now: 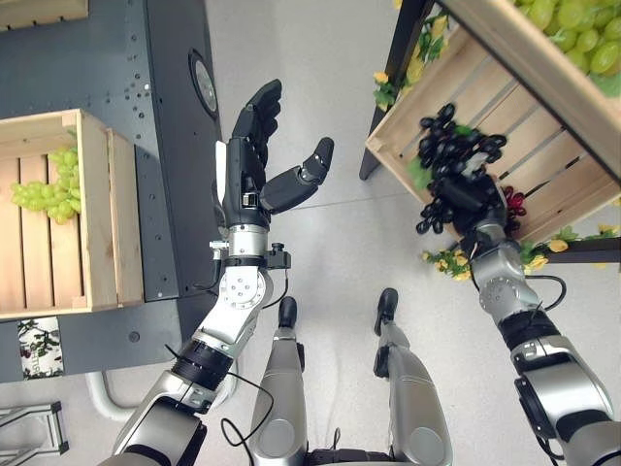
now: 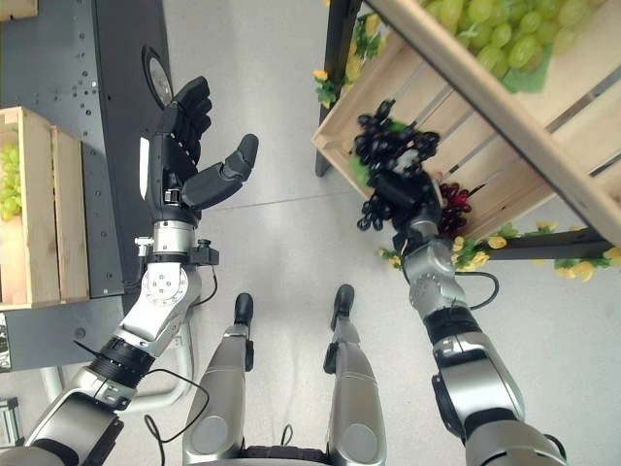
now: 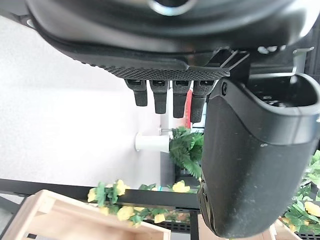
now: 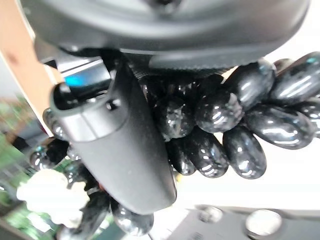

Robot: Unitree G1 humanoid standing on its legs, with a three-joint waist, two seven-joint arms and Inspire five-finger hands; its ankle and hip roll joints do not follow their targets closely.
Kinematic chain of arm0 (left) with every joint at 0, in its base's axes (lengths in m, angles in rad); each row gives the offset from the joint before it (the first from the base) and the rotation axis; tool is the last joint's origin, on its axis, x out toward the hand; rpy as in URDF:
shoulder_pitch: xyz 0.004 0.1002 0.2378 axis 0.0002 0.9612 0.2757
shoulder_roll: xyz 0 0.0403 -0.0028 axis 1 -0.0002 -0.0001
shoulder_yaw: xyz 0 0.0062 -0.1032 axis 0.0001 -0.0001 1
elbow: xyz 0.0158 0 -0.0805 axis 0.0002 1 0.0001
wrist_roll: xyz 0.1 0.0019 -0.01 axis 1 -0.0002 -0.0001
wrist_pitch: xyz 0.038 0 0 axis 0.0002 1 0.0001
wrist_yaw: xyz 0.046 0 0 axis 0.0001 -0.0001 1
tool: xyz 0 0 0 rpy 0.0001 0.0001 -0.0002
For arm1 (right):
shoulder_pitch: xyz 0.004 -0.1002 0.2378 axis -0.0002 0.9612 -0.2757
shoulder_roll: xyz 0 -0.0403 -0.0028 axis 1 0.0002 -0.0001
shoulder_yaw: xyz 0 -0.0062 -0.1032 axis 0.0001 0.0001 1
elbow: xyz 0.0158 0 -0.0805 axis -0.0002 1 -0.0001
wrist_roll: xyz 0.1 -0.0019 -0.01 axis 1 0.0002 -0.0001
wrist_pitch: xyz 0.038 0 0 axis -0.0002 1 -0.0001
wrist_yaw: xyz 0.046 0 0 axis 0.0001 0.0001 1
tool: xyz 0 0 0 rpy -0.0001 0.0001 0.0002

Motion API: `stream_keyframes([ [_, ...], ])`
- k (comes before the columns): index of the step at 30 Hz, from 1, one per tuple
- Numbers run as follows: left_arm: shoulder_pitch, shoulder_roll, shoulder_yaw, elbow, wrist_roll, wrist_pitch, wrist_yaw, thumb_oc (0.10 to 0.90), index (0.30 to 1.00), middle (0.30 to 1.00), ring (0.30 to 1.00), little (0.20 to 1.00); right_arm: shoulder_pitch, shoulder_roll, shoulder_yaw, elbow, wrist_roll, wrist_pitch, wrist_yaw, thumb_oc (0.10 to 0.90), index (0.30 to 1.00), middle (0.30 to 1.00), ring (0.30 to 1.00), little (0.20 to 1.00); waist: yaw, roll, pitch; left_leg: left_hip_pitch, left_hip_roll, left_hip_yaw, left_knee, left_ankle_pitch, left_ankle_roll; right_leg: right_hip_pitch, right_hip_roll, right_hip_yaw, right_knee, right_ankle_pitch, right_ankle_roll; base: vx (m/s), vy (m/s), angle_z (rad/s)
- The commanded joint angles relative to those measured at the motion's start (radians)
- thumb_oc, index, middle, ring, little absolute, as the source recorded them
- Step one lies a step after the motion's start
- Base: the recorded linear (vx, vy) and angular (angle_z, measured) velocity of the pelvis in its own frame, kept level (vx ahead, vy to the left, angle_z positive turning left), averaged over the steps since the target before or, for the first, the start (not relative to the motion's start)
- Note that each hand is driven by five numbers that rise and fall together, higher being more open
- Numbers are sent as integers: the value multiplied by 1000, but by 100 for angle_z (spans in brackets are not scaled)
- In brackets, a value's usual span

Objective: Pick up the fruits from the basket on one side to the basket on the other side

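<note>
I see the bunch of black grapes (image 1: 448, 146) clutched in my right hand (image 1: 464, 194), fingers and thumb curled round it, held over the near edge of the tilted wooden crate (image 1: 441, 102) on my right. A second crate above it holds green grapes (image 1: 572, 29). Yellow artificial flowers (image 1: 448, 262) trim the dark rack below. My left hand (image 1: 254, 160) hangs over the floor, fingers straight, holding nothing. On the far left, a wooden crate (image 1: 97, 214) with green grapes (image 1: 47, 189) sits on a dark table (image 1: 146, 87).
</note>
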State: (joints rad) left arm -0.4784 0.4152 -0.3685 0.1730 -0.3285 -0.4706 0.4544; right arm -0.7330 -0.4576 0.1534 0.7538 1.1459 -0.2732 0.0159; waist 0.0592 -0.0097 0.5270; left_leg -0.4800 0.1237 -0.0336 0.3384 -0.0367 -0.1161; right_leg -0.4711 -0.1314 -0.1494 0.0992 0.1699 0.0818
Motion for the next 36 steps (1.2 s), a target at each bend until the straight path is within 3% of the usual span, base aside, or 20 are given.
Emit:
stream_keyframes([
  [1, -89, -12, 8, -129, 20, -139, -19, 800, 900, 900, 900, 900, -131, -69, -80, -96, 39, -198, -37, 400, 300, 300, 300, 300, -1, 44, -7, -35, -78, 16, -64, 83, 64, 24, 2, -26, 197, -160, -24, 34, -3, 4],
  [6, -94, 0, -2, -142, 20, -144, -28, 800, 900, 900, 900, 900, -160, -107, -107, -83, -39, -258, -188, 400, 300, 300, 300, 300, -2, 48, -7, -44, -78, 17, -49, 78, 65, 19, 4, -24, 207, -167, -29, 72, -12, 0],
  [12, -90, 10, -23, -159, 10, -130, -34, 800, 900, 900, 900, 900, -186, -161, -105, -78, -128, -265, -297, 400, 300, 300, 300, 300, -1, 40, -7, -51, -71, 18, -43, 76, 66, 19, 9, -29, 204, -165, -31, 57, -33, 0],
  [16, -82, 21, -30, -169, 12, -129, -38, 800, 900, 900, 900, 900, -194, -196, -98, -76, -288, -249, -395, 400, 300, 300, 300, 300, 3, 31, -7, -61, -66, 10, -31, 74, 66, 18, 14, -33, 211, -168, -34, 61, -59, 1],
  [18, -79, 29, -31, -178, 6, -125, -43, 800, 900, 900, 900, 900, -204, -230, -81, -63, -425, -207, -454, 765, 848, 848, 848, 848, 7, 25, -7, -63, -65, 6, -35, 74, 67, 22, 17, -40, 204, -168, -34, 43, -72, 5],
  [19, -78, 32, -32, -179, 6, -126, -45, 800, 900, 900, 900, 900, -211, -241, -73, -59, -446, -199, -468, 800, 900, 900, 900, 900, 8, 23, -7, -64, -65, 7, -38, 76, 68, 21, 18, -43, 202, -166, -34, 37, -83, 9],
  [21, -75, 42, -35, -188, 3, -116, -48, 800, 900, 900, 900, 900, -230, -275, -45, -53, -550, -164, -543, 800, 900, 900, 900, 900, 11, 16, -7, -66, -63, 5, -45, 80, 68, 21, 21, -51, 196, -163, -32, 35, -75, 9],
  [23, -59, 52, -41, -187, -5, -116, -59, 800, 900, 900, 900, 900, -248, -319, -8, -50, -712, -64, -646, 800, 900, 900, 900, 900, 14, 8, -7, -71, -58, 0, -36, 71, 66, 22, 24, -57, 198, -168, -32, 48, -69, 8],
  [24, -60, 53, -41, -188, -5, -115, -60, 800, 900, 900, 900, 900, -253, -327, -1, -48, -731, -50, -658, 800, 900, 900, 900, 900, 14, 7, -7, -76, -59, -2, -36, 76, 67, 19, 24, -58, 197, -164, -33, 48, -53, 5],
  [27, -39, 59, -46, -198, -3, -111, -72, 800, 900, 900, 900, 900, -296, -399, 82, -27, -940, 80, -738, 800, 900, 900, 900, 900, 18, -3, -7, -88, -59, -10, -36, 77, 70, 16, 29, -66, 186, -160, -33, 27, -48, 5],
  [33, -18, 75, -54, -211, -5, -108, -76, 800, 900, 900, 900, 900, -378, -469, 195, 13, -990, 172, -763, 800, 900, 900, 900, 900, 27, -13, -7, -94, -57, -15, -47, 80, 72, 15, 29, -79, 171, -153, -27, 7, -14, 3],
  [36, -20, 81, -49, -217, -7, -108, -89, 800, 900, 900, 900, 900, -378, -472, 203, 13, -955, 167, -757, 800, 900, 900, 900, 900, 28, -16, -7, -92, -55, -12, -57, 81, 73, 18, 31, -84, 165, -155, -26, 0, 0, 0],
])
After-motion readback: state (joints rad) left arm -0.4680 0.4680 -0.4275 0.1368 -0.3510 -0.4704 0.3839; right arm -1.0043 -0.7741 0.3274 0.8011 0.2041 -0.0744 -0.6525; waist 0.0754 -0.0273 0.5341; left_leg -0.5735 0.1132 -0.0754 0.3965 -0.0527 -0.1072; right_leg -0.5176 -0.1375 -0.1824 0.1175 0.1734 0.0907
